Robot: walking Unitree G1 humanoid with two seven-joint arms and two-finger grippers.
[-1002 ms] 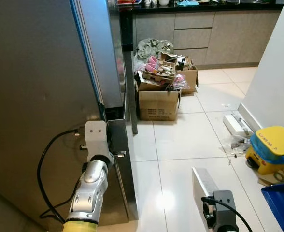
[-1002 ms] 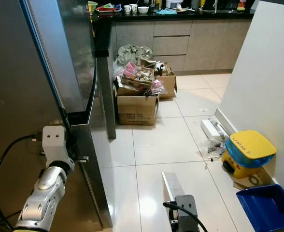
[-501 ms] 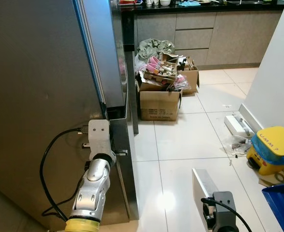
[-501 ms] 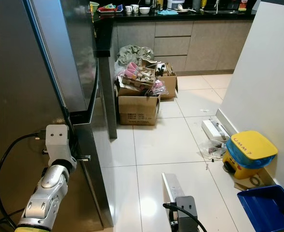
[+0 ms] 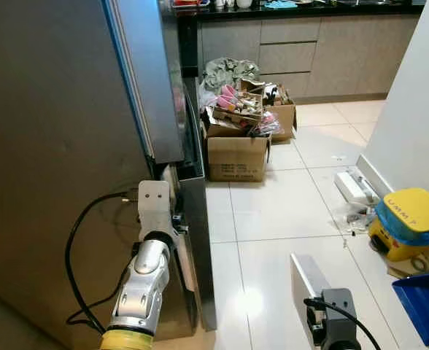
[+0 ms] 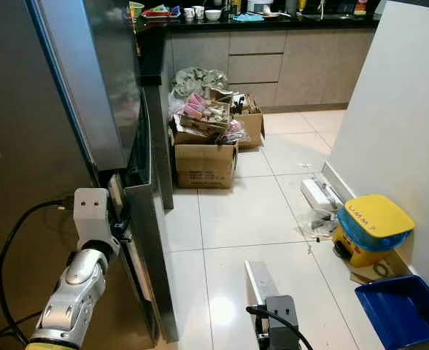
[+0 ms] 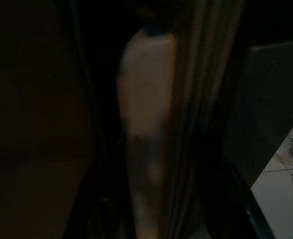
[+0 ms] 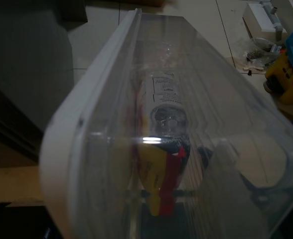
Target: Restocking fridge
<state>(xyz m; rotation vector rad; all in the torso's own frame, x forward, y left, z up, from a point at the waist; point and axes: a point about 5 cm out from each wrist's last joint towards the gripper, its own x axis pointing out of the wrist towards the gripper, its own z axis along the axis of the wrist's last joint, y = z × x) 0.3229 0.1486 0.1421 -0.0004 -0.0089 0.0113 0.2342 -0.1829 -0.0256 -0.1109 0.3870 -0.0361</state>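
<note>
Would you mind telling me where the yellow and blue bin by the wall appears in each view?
Left eye: yellow and blue bin at the right edge.
Right eye: lower right, against the white wall.
Right wrist: partly seen at the right edge.
Left wrist: too dark to tell.
Shared landmark: cardboard box.

Fridge (image 5: pixel 61 146): tall unit with dark steel-grey doors, standing at the robot's left. Lower door (image 6: pixel 150 240) swung slightly ajar, a narrow gap open along its edge, with a pale inner lining (image 7: pixel 146 129) visible in the dim gap. Clear plastic container (image 8: pixel 186 149): elongated, transparent walls with a white rim, held low at the robot's right above the tiled floor. Bottle (image 8: pixel 162 149): lies lengthwise inside the container, carrying a red-and-yellow wrapper and a white printed label.
</note>
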